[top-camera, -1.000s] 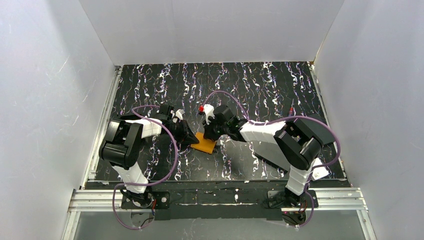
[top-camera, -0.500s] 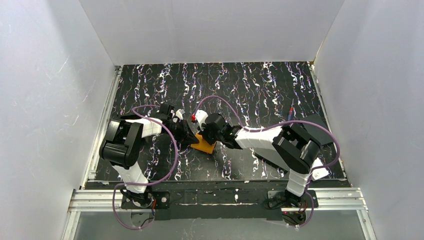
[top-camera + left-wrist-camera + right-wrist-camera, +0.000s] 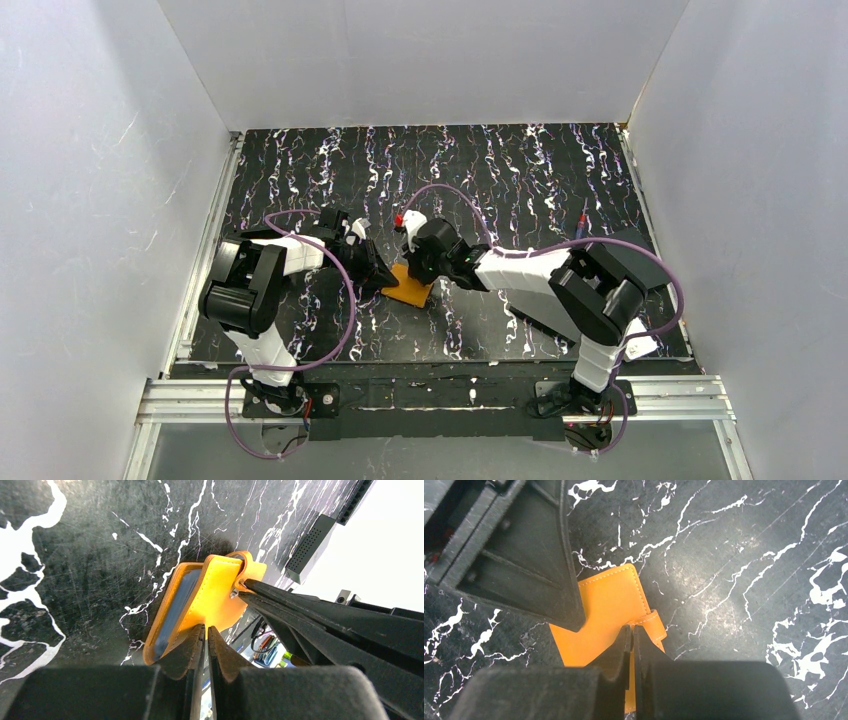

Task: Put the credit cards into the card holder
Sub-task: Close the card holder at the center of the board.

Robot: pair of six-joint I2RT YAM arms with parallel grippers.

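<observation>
- Looking from above, you find the card holder (image 3: 410,287) lying on the table (image 3: 520,170), about midway between its left and right edges and somewhat closer to the near edge.
- Your left gripper (image 3: 205,630) has its fingers almost pressed together, and they pinch the edge of the orange cover (image 3: 215,595). The cover stands a little raised, so a grey-blue sleeve (image 3: 175,605) shows under it.
- Your right gripper (image 3: 631,630) also has its fingers pressed together, with the tips touching the holder at the base of the snap tab (image 3: 655,622). You cannot tell if it really holds the tab.
- Both grippers come to the holder from opposite sides, their tips near each other.
</observation>
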